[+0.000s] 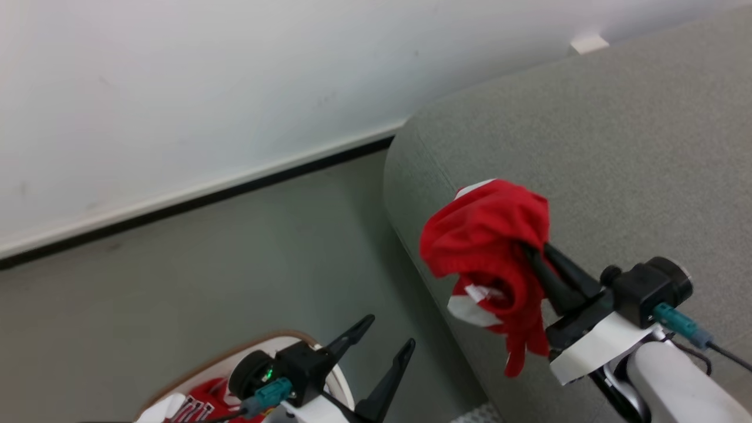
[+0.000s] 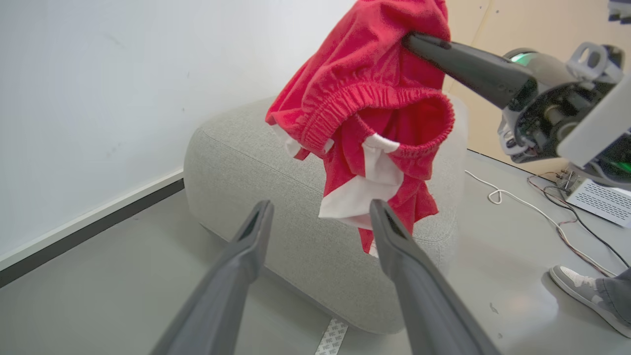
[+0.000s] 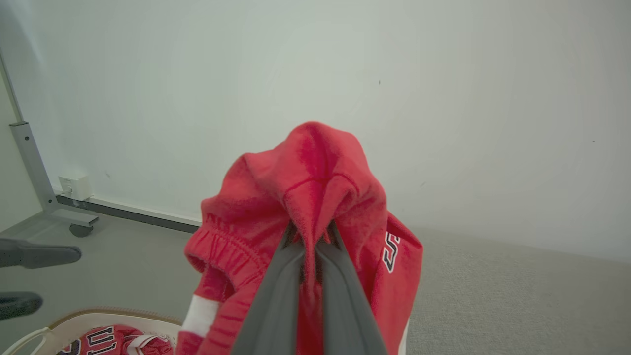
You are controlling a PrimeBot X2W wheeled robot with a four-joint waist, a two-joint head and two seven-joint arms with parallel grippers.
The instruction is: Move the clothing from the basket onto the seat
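Now, left fingers [image 1: 352,336]: we see them spread wide with nothing between them, low in the head view, past the right rim of the basket [image 1: 202,368].
basket: cream-white with a brown rim, standing on the floor [image 1: 235,264] at our left. Red jerseys [image 1: 202,405] with black-and-white lettering lie inside it.
right fingers [image 1: 558,273]: pressed together on a fold of the red shorts [image 1: 482,235]. In the right wrist view the cloth bunches up over both tips.
red shorts: out of the basket and up in the air, hanging from the right fingers. The elastic waistband gapes open, white panels show at the lower edge, and one side carries a bit of black-and-white lettering. We see them in front of the rounded arm of the sofa [image 1: 587,147]; whether they touch it we cannot tell.
sofa: large, grey fabric, at our right, beyond the basket.
floor: smooth grey between basket and sofa. In the left wrist view a white cable [image 2: 493,196] and a person's grey-and-white shoe [image 2: 574,282] lie past the sofa.
wall [image 1: 235,76]: white, with a pale skirting and a dark strip at its foot, behind the sofa.
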